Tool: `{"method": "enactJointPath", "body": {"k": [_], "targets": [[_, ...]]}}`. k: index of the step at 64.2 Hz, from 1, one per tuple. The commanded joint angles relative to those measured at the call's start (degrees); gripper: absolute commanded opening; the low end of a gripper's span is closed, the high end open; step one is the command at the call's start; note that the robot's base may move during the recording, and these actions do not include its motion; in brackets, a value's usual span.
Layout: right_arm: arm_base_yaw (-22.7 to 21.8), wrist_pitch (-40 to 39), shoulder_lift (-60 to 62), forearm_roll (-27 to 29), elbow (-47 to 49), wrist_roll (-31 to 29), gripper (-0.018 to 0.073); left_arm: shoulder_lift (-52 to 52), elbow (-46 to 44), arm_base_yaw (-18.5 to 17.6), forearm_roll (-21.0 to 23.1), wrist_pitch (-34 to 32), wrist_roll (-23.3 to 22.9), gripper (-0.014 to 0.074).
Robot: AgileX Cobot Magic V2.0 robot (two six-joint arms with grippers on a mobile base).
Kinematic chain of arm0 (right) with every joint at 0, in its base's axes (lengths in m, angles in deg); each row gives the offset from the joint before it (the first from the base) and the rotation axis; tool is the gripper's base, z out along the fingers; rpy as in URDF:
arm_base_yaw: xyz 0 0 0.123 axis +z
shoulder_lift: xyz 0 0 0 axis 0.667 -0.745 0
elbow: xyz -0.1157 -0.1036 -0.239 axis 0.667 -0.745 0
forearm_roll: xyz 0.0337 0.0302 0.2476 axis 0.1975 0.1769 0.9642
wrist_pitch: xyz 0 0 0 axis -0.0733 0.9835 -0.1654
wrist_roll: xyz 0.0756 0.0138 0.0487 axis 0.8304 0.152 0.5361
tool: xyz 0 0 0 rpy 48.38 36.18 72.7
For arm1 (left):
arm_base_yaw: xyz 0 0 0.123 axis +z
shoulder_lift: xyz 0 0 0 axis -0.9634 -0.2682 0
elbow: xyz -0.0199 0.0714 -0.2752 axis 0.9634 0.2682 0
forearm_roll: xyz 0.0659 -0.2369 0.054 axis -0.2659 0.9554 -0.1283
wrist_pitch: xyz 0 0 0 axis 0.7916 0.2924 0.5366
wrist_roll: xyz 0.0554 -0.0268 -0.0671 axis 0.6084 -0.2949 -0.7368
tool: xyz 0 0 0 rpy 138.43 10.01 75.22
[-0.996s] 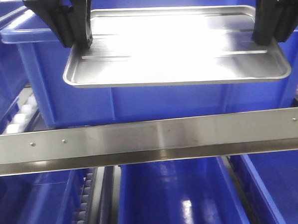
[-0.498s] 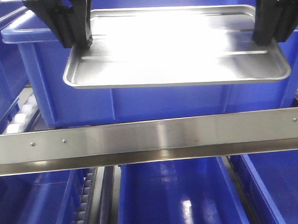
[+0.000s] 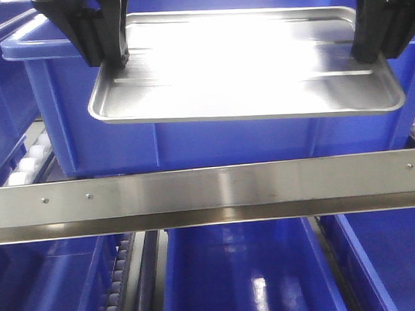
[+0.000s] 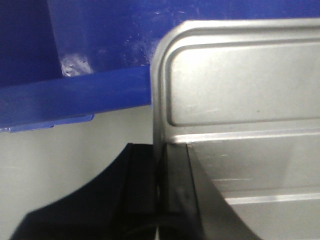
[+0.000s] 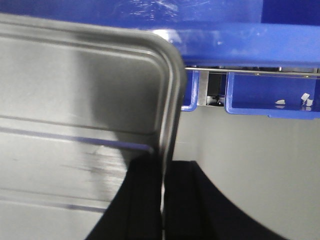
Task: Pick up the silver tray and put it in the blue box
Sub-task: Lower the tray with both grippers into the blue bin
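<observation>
The silver tray hangs level in the air in front of the blue box, its shiny floor showing two long ridges. My left gripper is shut on the tray's left rim, and my right gripper is shut on its right rim. In the left wrist view, the tray has its rim pinched between the black fingers of the left gripper, with the blue box wall behind. The right wrist view shows the tray with its rim clamped in the right gripper.
A steel rail crosses the front view below the box. More blue bins sit under the rail, and another stands at the left. White rollers run at the left. Small blue bins show in the right wrist view.
</observation>
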Motion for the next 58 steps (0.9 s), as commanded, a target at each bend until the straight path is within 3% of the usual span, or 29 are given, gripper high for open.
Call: {"method": "enactJointPath", "body": {"k": [1,41,58], "targets": [[-0.1,-2.2,2.2,-2.7,1.7,-0.8,0.006,2.2,-1.4,-0.4,-1.6,0.2,1.3,-0.0105],[-0.1,-1.4,2.8,-2.7,2.1,-3.5,0.006,2.6,-1.4,-0.4,-0.8,-2.3,1.7,-0.0105],[-0.1,3.7,3.7,-2.7,12.0,-7.2,0.006,4.9,-6.9,-0.4,-1.7,-1.9,1.8,-0.0105]]}}
